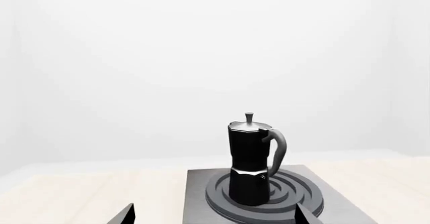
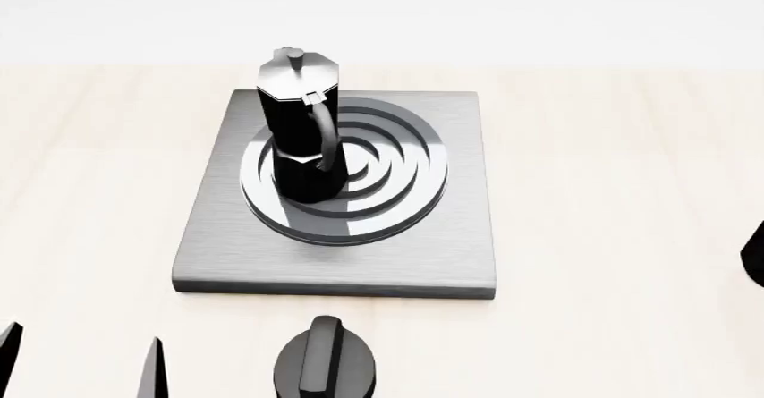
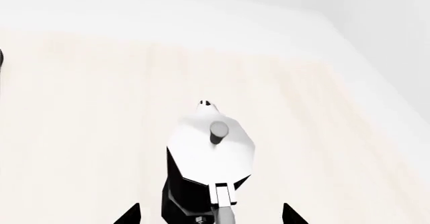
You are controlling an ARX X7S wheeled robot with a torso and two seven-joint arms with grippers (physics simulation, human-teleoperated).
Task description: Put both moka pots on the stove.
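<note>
One moka pot [image 2: 301, 121] standing upright on the stove [image 2: 460, 228], second moka pot [image 3: 208, 158] sitting apart on the pale desk [image 2: 621, 148]

Resting on the burner rings toward the stove's far-left part, handle turned to the near side; squat black knob [image 2: 325, 362] lying at the desk's near edge, just before the stove. Hovering above the second pot, right gripper [image 3: 209, 215] spread wide, fingertips flanking the handle, nothing clasped. Hanging near the stove's front, left gripper [image 1: 213, 215] parted wide too, gripping nothing
</note>
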